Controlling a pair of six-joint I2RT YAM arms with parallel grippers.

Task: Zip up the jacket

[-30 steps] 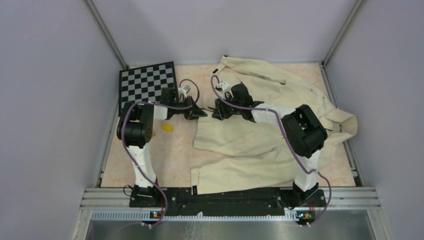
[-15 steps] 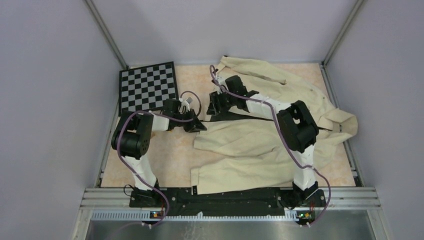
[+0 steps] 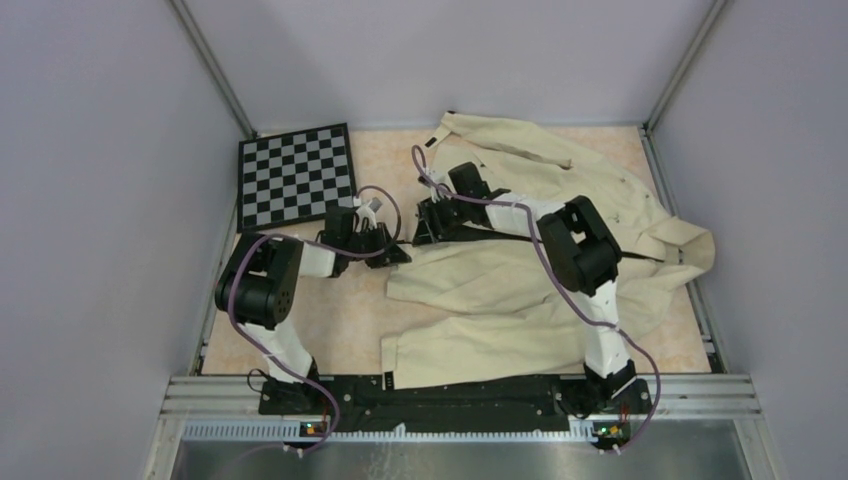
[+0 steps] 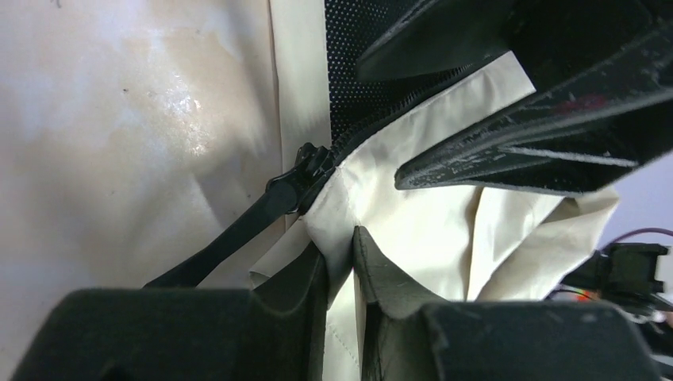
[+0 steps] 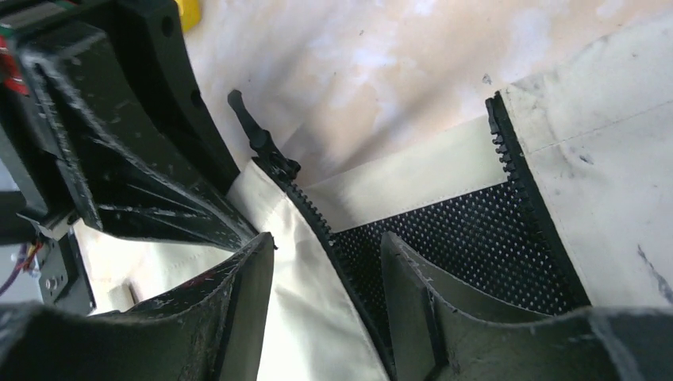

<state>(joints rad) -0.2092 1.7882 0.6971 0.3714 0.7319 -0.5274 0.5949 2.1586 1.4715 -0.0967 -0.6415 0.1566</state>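
Note:
The cream jacket (image 3: pixel 560 250) lies spread over the right half of the table, front open, dark mesh lining (image 5: pixel 468 238) showing between the two zipper rows. My left gripper (image 3: pixel 392 250) is shut on a fold of the jacket's front edge (image 4: pixel 341 238), just beside the black zipper slider and its pull tab (image 4: pixel 262 210). My right gripper (image 3: pixel 428 222) is open, its fingers (image 5: pixel 246 294) straddling the near zipper row (image 5: pixel 317 222) and cream edge, close to the slider (image 5: pixel 274 163). The two grippers face each other, almost touching.
A black-and-white checkerboard (image 3: pixel 296 172) lies at the back left. A small yellow thing (image 5: pixel 188 12) shows at the top of the right wrist view. Grey walls and metal rails enclose the table (image 3: pixel 340 310).
The left arm has swung lower and nearer, its gripper staying at the jacket's left edge. The right gripper has shifted slightly nearer, its elbow drawing in toward the centre.

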